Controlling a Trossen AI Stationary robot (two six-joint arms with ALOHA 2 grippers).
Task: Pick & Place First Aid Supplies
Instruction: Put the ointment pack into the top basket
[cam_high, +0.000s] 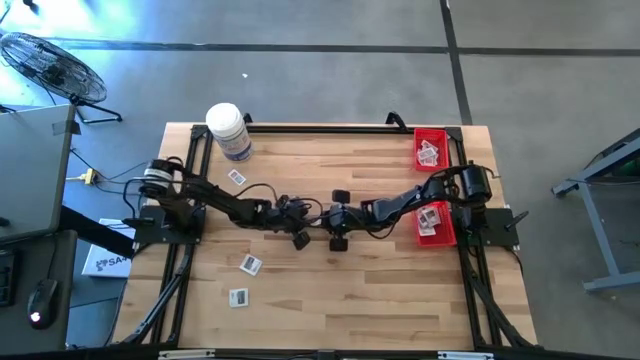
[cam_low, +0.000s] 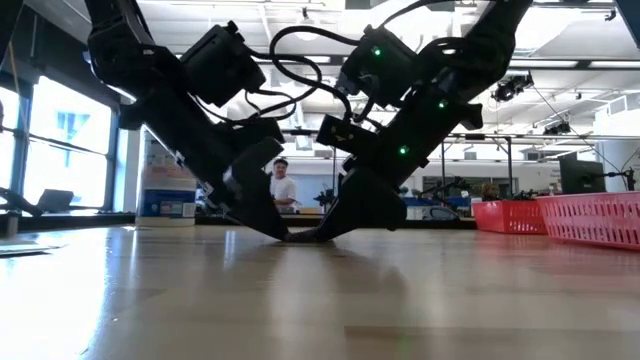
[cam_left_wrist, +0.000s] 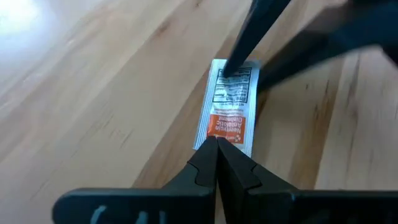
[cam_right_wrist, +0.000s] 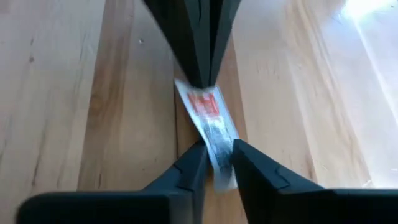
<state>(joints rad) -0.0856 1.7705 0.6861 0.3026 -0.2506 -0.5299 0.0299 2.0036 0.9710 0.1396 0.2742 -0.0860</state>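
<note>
Jar (cam_high: 228, 129): big, white, bluish label; stands upright at the upper left of the table (cam_high: 330, 300) in the high view.

Loose packets: one (cam_high: 237, 177) lies just below the jar; two more (cam_high: 250, 264) (cam_high: 238, 297) lie in the lower left part of the tabletop, well apart from my arms.

My left pincer (cam_left_wrist: 216, 144): reaches in from the left edge to the middle of the frame. Its two fingers are pressed together with no gap. The tips sit on the orange-printed end of a packet (cam_left_wrist: 227, 107) that lies flat on the wood. Whether that end is pinched between the tips or only pressed down, I cannot tell.

My right pincer (cam_right_wrist: 216, 154): reaches in from the right edge and meets the left one at the centre. Its fingers stand narrow, one on each side of the same packet's other end (cam_right_wrist: 211, 127); the packet strip passes between them. In the low view both sets of fingers come down to one spot on the tabletop, tip to tip.

Red trays: one (cam_high: 430, 134) at the upper right corner of the table, a second (cam_high: 436, 232) just below it, partly under my right arm. Both hold white packets.

Beyond the table, the low view shows a person (cam_low: 282, 187) between my two arms, far off.
</note>
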